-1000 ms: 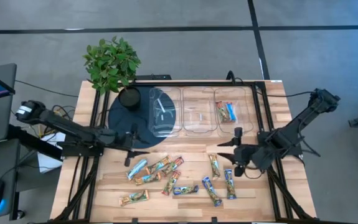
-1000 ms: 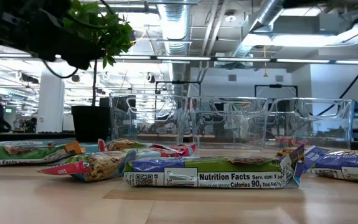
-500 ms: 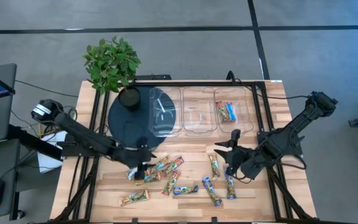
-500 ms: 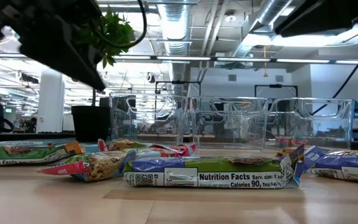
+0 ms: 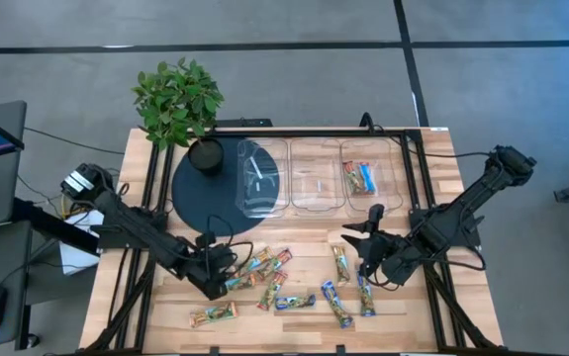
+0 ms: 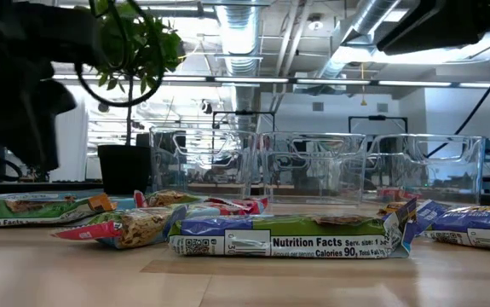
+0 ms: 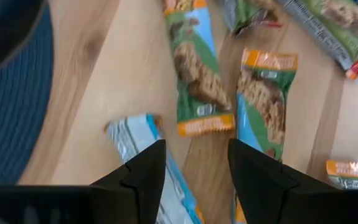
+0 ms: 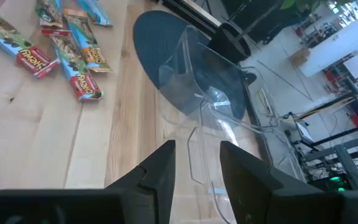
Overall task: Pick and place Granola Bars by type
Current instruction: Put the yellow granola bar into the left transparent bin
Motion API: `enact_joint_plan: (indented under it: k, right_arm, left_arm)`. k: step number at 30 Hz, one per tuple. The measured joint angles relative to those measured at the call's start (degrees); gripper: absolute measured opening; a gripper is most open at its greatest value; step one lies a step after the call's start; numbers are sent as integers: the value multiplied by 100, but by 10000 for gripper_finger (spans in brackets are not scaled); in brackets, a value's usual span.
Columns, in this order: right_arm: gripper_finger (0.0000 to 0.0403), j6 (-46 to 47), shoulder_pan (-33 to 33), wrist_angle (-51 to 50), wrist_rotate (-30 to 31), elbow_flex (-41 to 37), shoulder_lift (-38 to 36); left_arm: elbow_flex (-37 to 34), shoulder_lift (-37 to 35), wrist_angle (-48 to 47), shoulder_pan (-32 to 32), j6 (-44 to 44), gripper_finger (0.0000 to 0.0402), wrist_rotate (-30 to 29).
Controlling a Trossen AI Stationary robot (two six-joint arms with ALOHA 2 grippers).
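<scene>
With fingers parted and empty, the left end effector [image 7: 191, 165] hangs over the blue granola bar [image 7: 142, 158] near the mat's edge [image 7: 17, 118], while the right end effector [image 8: 196, 163], also parted, faces the clear bins.

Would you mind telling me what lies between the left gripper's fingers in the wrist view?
In the left wrist view, the open left gripper frames bare wood, with a blue-wrapped granola bar just beside one finger.

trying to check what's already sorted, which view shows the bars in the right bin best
The high view: it looks straight down into the right bin and shows a few bars lying inside, green, red and blue. The low view shows that bin only side-on, contents unclear. The right wrist view sees a different bin; the left wrist view shows only loose bars on the table.
</scene>
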Motion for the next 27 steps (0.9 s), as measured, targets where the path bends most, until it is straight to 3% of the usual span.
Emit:
enact_joint_plan:
  k: [10,18,27]
  right_arm:
    - [118,2,2,19,-11,0,0]
    - [118,110,2,19,-42,0,0]
    - [118,112,2,19,-42,0,0]
  left_arm:
    - [-1,-2,-610,-78,-880,167,-36]
    - [-1,-4,-715,-80,-993,186,-90]
    - [-600,-9,116,-56,-1033,202,175]
